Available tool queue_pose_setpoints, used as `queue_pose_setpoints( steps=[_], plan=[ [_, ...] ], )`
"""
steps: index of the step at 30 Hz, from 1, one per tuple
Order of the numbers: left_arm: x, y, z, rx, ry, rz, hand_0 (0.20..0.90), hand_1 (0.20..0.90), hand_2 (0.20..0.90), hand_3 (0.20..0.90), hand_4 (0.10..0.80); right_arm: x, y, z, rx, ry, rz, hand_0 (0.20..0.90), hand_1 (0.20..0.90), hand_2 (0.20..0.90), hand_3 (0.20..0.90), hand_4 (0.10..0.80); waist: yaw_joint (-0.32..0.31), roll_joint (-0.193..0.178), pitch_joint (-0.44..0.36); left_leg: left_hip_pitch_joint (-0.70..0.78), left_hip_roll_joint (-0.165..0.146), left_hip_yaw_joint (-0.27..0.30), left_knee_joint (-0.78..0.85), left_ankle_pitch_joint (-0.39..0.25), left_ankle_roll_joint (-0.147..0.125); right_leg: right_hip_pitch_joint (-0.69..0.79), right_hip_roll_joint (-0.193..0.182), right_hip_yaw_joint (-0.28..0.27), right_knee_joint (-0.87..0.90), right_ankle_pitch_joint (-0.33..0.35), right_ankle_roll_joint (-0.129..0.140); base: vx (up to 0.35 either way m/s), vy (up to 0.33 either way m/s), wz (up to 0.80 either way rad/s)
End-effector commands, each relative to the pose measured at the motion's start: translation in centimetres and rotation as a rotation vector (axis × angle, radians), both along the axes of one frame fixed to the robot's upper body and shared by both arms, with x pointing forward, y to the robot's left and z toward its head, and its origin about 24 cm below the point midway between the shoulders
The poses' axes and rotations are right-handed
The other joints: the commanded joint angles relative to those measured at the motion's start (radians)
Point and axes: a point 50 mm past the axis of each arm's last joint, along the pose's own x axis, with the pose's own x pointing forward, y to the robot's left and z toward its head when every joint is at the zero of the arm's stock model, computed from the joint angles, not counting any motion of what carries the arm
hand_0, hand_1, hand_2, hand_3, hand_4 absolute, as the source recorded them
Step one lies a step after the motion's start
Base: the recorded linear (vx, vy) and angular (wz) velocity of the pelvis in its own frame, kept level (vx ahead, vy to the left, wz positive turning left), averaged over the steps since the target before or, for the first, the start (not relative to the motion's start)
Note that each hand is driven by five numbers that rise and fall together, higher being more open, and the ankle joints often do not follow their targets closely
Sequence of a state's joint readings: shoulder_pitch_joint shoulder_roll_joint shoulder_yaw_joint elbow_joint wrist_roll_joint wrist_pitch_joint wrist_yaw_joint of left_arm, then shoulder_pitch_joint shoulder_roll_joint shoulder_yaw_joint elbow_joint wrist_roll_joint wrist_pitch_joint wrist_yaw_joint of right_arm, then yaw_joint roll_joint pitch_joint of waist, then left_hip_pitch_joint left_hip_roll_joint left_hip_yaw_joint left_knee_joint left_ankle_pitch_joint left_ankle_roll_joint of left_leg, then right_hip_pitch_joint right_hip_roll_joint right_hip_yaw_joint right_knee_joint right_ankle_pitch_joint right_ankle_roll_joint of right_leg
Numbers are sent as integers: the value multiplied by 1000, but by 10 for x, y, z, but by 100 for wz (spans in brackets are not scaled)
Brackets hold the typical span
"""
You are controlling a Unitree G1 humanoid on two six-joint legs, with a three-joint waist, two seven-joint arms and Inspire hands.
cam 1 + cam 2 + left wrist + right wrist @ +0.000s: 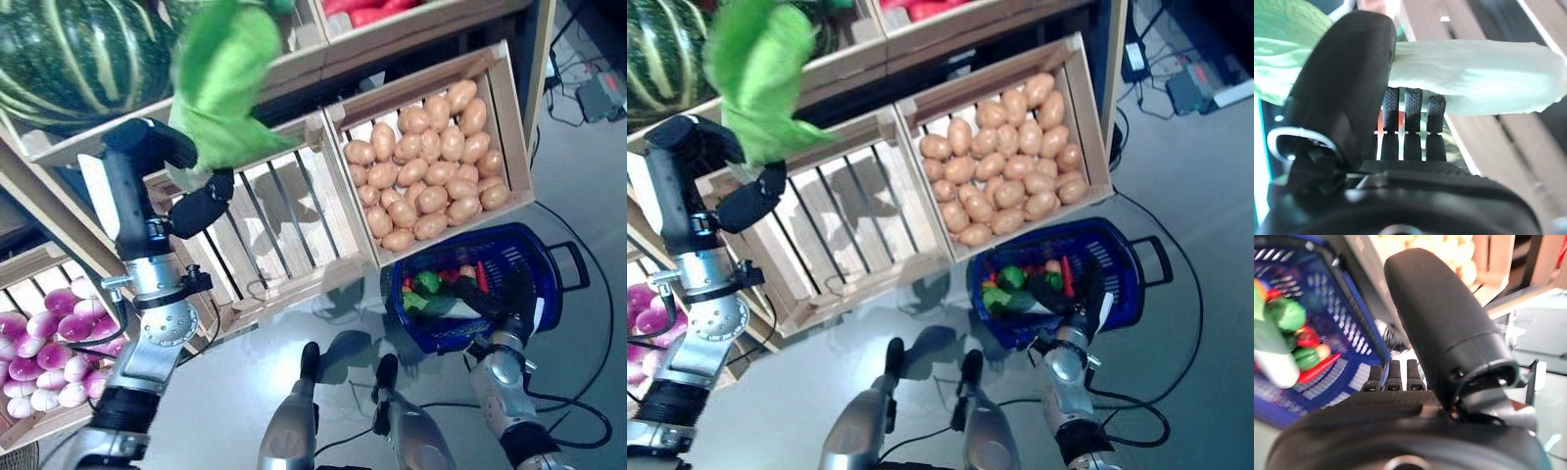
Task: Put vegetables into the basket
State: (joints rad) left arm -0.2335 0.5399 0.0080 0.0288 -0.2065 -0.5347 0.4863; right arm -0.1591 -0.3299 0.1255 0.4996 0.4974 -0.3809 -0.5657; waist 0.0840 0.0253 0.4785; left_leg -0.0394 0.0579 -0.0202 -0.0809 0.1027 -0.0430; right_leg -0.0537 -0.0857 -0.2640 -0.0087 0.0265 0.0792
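Observation:
A leafy green vegetable (227, 80) with a pale stalk (1474, 73) hangs in the air above an empty slatted crate (269, 230). My left hand (201, 208) is shut on its stalk, thumb (1342, 98) on one side and fingers (1408, 128) on the other. The blue basket (534, 257) stands on the floor to the right, below the potato crate. It holds green peppers (425, 284), a red chilli and other vegetables. My right hand (498, 302) is at the basket, wide open and not holding its rim.
A wooden crate of potatoes (431, 162) sits right of the empty crate. Striped green pumpkins (78, 54) fill the shelf above left, and red produce (372, 10) lies at the top. Purple and white bulbs (39, 343) lie in a low crate at the left.

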Motion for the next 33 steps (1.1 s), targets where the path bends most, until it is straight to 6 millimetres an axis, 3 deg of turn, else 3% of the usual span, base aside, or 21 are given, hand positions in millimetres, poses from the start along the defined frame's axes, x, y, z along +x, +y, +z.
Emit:
queue_pose_setpoints(
  steps=[1,6,12,18,27,33],
  plan=[
    [-10,2,3,-343,-133,-367,300,300,300,300,400,-12,-3,7,-95,-45,45,900,900,900,900,800,-6,-30,-233,-8,4,1,-5,-19,-54,69,-75,-8,-22,20,33,127,-7,8],
    [2,-25,-31,-650,-5,-700,300,300,300,300,400,-12,11,7,-118,-35,153,900,900,900,900,800,-9,-43,-281,34,7,3,-6,-40,-47,117,-75,-10,-57,39,41,100,-23,3],
    [8,-46,-58,-853,143,-882,300,300,300,300,400,-8,26,16,-162,-52,363,900,900,900,900,800,-18,-56,-309,74,7,21,-6,-63,-35,146,-82,-3,-73,48,51,58,-12,-2],
    [8,-60,-76,-951,257,-988,300,300,300,300,400,-6,40,27,-194,-74,603,900,900,900,900,800,-23,-66,-327,96,8,36,-6,-78,-29,157,-85,9,-79,53,59,19,-11,-1],
    [8,-63,-93,-805,469,-929,300,300,300,300,400,0,45,60,-284,-116,860,900,900,900,900,800,-23,-80,-345,103,17,47,-6,-82,-30,152,-88,21,-79,59,72,15,-33,-3],
    [7,-60,-94,-647,547,-876,300,300,300,300,400,2,57,72,-210,-99,972,900,900,900,900,800,-22,-77,-352,106,23,50,-6,-81,-31,151,-87,26,-79,60,75,14,-9,-3]
  ],
)
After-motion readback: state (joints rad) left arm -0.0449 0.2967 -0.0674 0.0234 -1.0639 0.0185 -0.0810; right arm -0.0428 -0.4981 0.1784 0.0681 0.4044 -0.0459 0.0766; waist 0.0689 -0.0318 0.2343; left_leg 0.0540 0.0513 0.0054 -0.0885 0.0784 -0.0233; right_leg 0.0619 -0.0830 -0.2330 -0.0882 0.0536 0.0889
